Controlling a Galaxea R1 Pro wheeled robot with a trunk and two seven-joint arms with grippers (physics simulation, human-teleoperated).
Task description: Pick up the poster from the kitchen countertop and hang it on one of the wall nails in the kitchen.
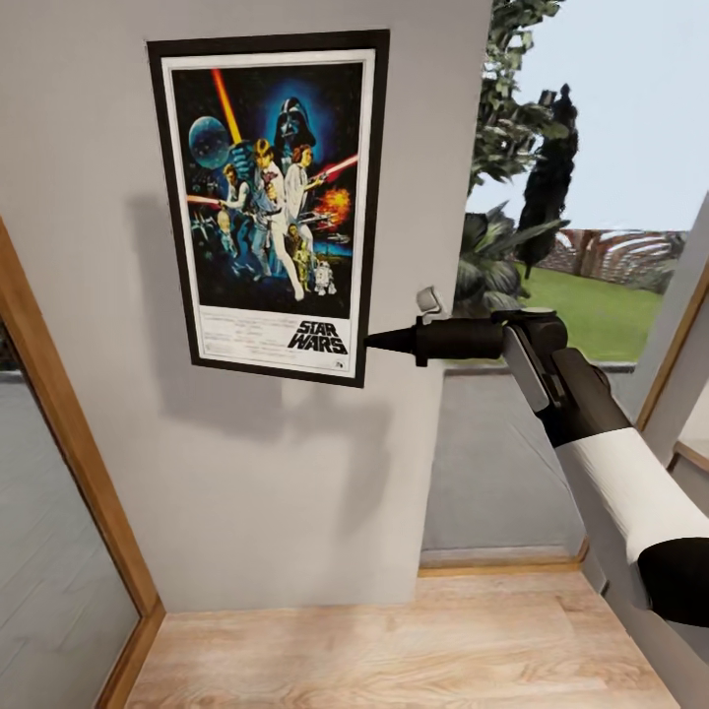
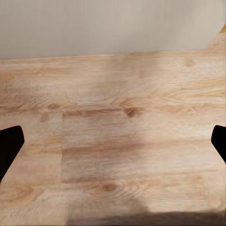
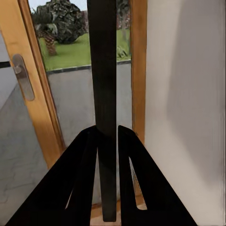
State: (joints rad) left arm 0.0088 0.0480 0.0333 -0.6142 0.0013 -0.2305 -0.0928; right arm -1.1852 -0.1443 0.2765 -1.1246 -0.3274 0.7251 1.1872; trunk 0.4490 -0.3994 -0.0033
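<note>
The Star Wars poster [image 1: 268, 202] is held upright in the air in front of the light-grey wall [image 1: 256, 473], its title strip at the bottom. My right gripper [image 1: 371, 342] reaches in from the right and is shut on the poster's right frame edge near the lower corner. In the right wrist view the poster's black edge [image 3: 106, 70] runs between the two closed fingers [image 3: 80, 179]. No wall nail is visible; it could be behind the poster. The kitchen countertop is out of view. My left gripper [image 2: 113, 146] is open, its two dark fingertips wide apart over the wood floor [image 2: 117, 108].
A wooden door frame [image 1: 69, 443] with glass stands at the left. Right of the wall a window [image 1: 591, 197] looks onto a garden with plants. Light wood flooring [image 1: 394, 640] lies below. A door handle plate [image 3: 22, 75] shows on a wooden frame.
</note>
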